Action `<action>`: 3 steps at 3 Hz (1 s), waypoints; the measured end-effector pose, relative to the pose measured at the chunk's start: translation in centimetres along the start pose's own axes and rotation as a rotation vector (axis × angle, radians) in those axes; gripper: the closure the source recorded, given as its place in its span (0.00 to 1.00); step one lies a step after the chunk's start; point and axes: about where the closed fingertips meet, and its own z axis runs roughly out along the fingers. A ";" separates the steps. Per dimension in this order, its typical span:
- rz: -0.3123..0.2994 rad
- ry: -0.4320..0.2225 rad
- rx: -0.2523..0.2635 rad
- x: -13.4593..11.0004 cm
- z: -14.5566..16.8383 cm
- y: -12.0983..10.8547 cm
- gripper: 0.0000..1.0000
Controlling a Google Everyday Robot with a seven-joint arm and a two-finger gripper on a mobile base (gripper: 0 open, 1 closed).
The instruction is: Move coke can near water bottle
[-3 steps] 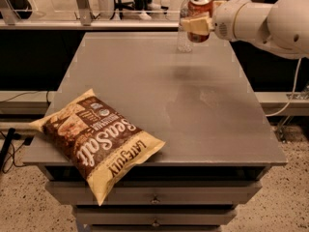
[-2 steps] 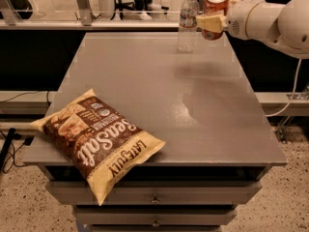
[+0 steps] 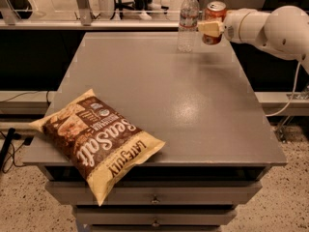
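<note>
The coke can (image 3: 216, 13) is a small red-orange soda can with a silver top, and it is held upright at the far right corner of the surface (image 3: 159, 91). The end effector (image 3: 211, 28) reaches in from the right and clasps it around the middle, a tan finger pad lying across its front. Whether the can's base touches the surface cannot be told. The water bottle (image 3: 188, 21) is a tall clear plastic bottle with a white cap and a pale label band. It stands upright just to the left of the can, close beside it and taller than it.
</note>
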 end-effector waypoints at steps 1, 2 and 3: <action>0.035 0.019 0.005 2.1 1.1 -0.5 1.00; 0.074 0.034 -0.007 4.1 2.1 -0.2 1.00; 0.114 0.058 -0.048 5.7 3.3 0.5 0.83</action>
